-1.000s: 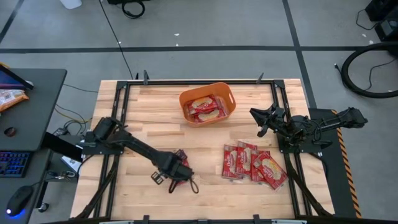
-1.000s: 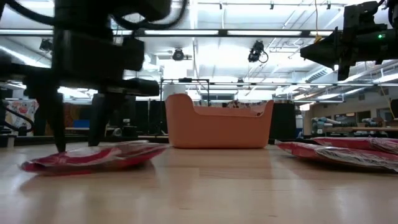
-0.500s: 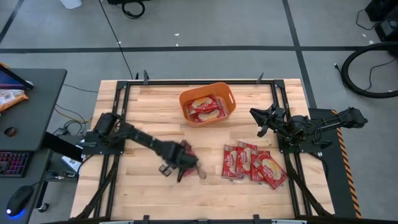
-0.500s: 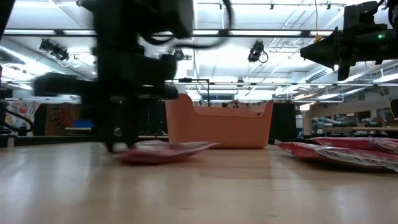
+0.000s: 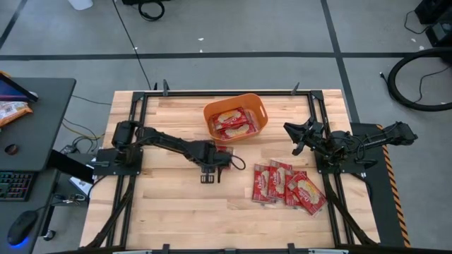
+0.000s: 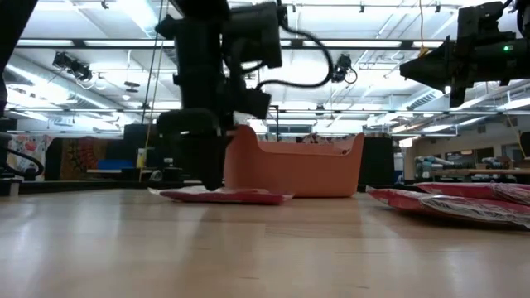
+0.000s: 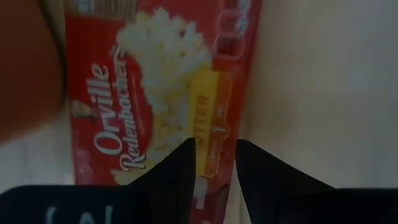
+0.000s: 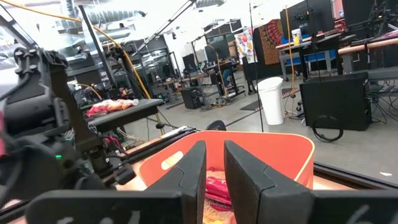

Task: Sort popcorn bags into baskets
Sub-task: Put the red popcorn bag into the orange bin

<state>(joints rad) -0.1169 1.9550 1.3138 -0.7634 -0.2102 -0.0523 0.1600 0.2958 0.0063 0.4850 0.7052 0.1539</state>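
Note:
My left gripper [image 5: 214, 158] stands just in front of the orange basket [image 5: 235, 118], part open over one red popcorn bag [image 5: 223, 149]. In the low view this bag [image 6: 225, 196] lies flat under the gripper [image 6: 205, 184], before the basket [image 6: 290, 170]. The basket holds a few red packets [image 5: 232, 124]. Several more packets [image 5: 289, 185] lie overlapping on the table's right. My right gripper [image 5: 296, 135] waits raised near the right edge, fingers nearly shut, facing the basket [image 8: 249, 155]. My left gripper has its two fingers apart over the popcorn bag beside one long edge [image 7: 216, 144], near an end. The fingers come from above, pointing down. The bag stays flat below them, on the table or just above it; I cannot tell which.
Black frame rails run along the table's edges. Bare wood lies across the near half and the left of the table. A desk with a keyboard stands off the table's left side.
My left gripper has travelled from the near-left part of the table toward the far edge and right, up to the basket, turning as it went. The bag under it has moved with it, staying flat.

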